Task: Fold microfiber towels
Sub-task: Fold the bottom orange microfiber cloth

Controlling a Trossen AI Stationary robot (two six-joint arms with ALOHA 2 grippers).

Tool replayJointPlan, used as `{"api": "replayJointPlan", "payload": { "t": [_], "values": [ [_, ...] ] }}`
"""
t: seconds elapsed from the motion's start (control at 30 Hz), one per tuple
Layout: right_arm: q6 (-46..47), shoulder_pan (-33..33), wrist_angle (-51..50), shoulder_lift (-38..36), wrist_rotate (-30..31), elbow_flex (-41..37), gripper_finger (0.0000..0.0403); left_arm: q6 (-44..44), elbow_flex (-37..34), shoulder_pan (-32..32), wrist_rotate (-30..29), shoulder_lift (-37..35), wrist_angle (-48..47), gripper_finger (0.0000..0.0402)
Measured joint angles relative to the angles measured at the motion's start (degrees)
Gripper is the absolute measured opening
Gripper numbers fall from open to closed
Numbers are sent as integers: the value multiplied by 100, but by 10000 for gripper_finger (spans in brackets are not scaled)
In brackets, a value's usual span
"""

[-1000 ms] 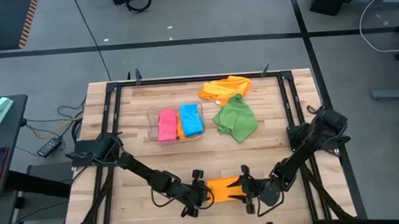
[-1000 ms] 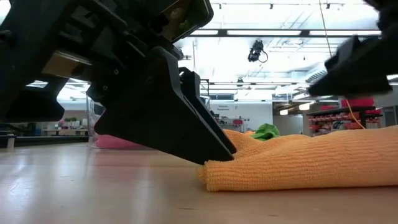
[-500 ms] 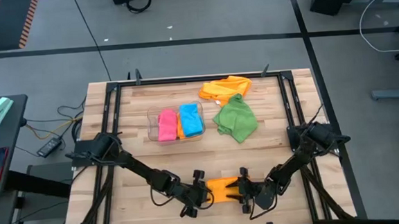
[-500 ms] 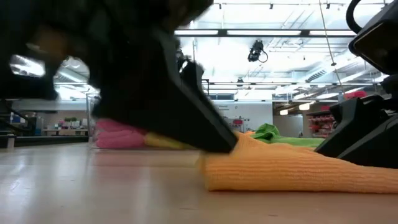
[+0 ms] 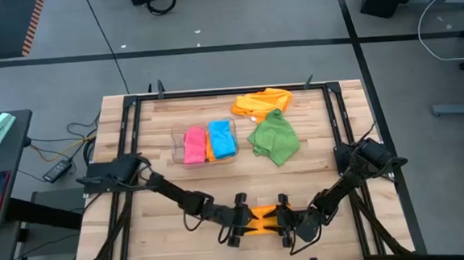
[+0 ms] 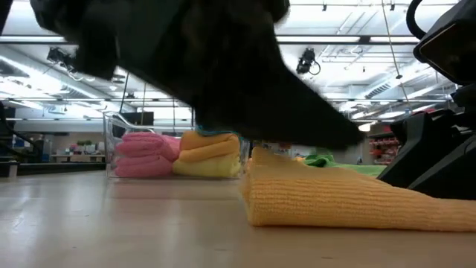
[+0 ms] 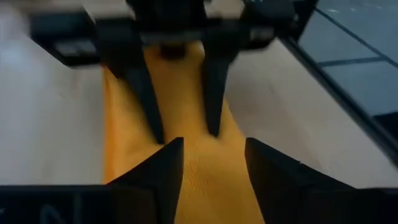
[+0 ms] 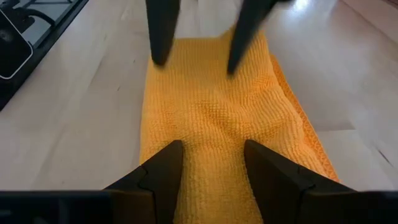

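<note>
At the bottom centre of the high view, the orange towel (image 5: 262, 218) lies flat on the counter (image 5: 162, 166). The left claw (image 5: 242, 223) and right claw (image 5: 284, 221) face each other over its ends, both spread, probably flattening a fold.

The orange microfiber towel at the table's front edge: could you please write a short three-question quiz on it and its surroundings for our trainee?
1. True or false: the loose green microfiber towel lies inside the clear plastic rectangular bin.
2. Which folded towel lies between the left gripper and the right gripper? A) purple B) orange C) white
3. Fill in: in the bin, seen from above, the rolled pink microfiber towel sits beside a ____ one.

Key
1. False; it lies on the table beside the bin.
2. B, the orange microfiber towel.
3. Blue: the blue microfiber towel.
</note>
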Motion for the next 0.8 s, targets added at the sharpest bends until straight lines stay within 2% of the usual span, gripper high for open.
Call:
{"api": "replayJointPlan", "payload": {
  "t": [0.13,0.3,0.5,0.6,0.67,0.8],
  "values": [
    [11,2,5,0,-1,0,184,-263,0,72,288,315,4,197],
    [-103,-2,-36,-111,-115,-4,184,-305,17,52,302,367,-66,196],
    [-844,-4,-257,-1005,-86,-9,184,-307,17,41,309,367,-96,195],
    [-1186,-17,-290,-1222,-17,-1,184,-307,14,41,313,367,-87,198],
    [-1149,-15,-332,-1082,4,-23,184,-307,13,41,314,367,-74,199],
    [-506,-10,-149,-420,12,-178,184,-330,9,41,320,369,-63,196]
  ]
}}
